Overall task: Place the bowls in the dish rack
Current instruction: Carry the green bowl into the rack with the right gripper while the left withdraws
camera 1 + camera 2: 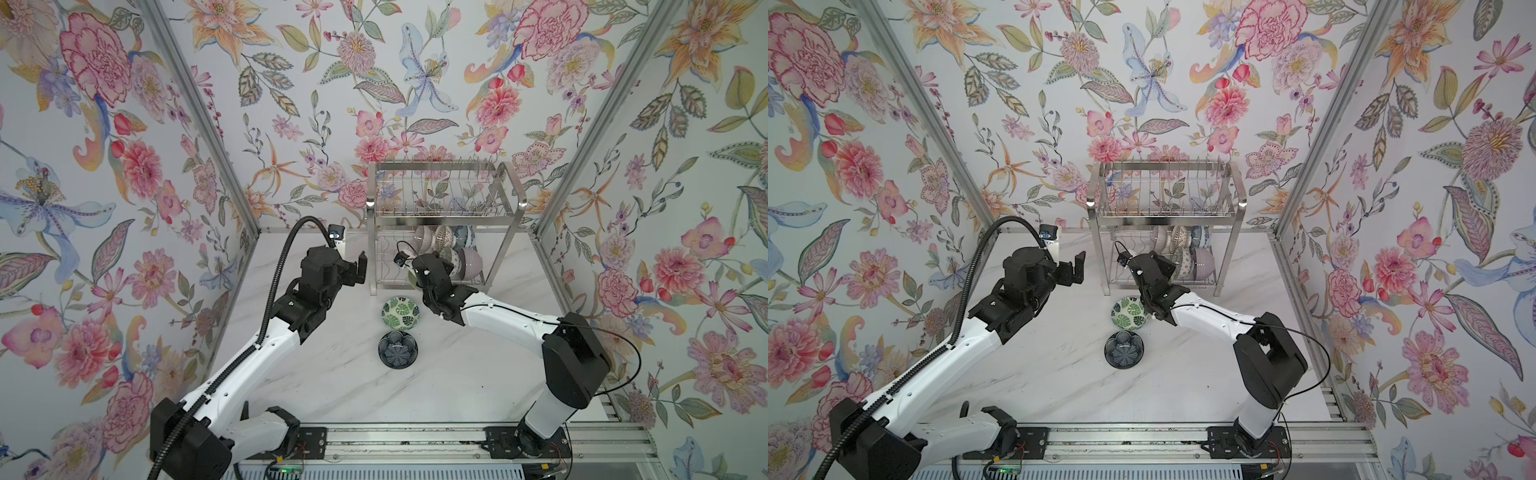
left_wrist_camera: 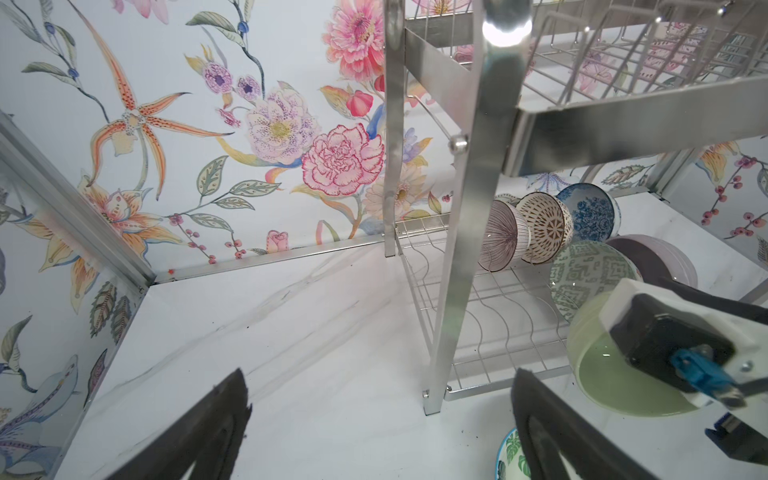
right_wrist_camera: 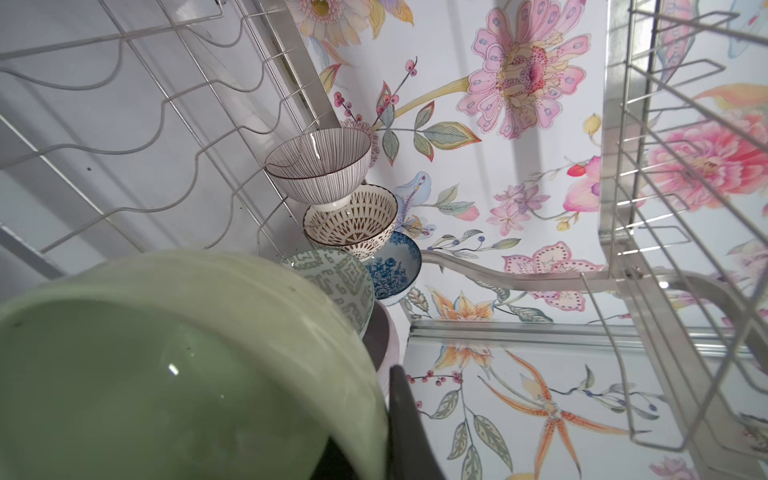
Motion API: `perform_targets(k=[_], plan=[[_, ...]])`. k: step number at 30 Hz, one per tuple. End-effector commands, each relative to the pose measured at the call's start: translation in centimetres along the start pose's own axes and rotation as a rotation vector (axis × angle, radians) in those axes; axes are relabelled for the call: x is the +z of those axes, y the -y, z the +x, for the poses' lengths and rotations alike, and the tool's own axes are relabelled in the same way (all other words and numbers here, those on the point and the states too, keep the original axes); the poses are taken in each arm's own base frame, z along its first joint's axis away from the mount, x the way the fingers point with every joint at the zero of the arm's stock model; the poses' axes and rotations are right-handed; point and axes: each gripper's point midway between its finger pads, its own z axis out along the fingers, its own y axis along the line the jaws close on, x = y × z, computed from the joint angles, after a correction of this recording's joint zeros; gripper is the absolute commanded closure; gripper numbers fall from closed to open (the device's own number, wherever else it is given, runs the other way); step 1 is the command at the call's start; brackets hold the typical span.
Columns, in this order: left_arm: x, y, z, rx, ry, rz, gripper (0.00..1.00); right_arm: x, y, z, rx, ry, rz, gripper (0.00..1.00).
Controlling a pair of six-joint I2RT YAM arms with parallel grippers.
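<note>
Gently seat the pale green ceramic bowl (image 3: 166, 374), pinched by the right claw (image 3: 370, 436), against the grey-green patterned bowl (image 3: 332, 278). Left claw (image 2: 382, 415) hangs spread.

Floral wallpaper (image 1: 291, 83) on three walls, aluminium corner posts (image 1: 199, 112), white marble-look tabletop (image 1: 332, 374), metal rail (image 1: 395, 436) in front

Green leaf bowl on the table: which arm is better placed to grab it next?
Left, probably: left gripper is open and empty; right gripper is shut on the pale green bowl at the dish rack.
</note>
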Motion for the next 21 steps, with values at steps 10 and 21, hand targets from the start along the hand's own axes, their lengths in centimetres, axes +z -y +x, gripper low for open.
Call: perform_targets(k=[10, 21], plan=[[-0.6, -2.3, 2.1, 0.003, -0.033, -0.043, 0.01, 5.0, 3.8, -3.5, -0.059, -0.062, 0.227, 1.0], [-0.6, -3.5, 3.1, -0.015, -0.043, -0.051, 0.01, 8.4, 3.0, -3.2, -0.104, -0.136, 0.238, 1.0]])
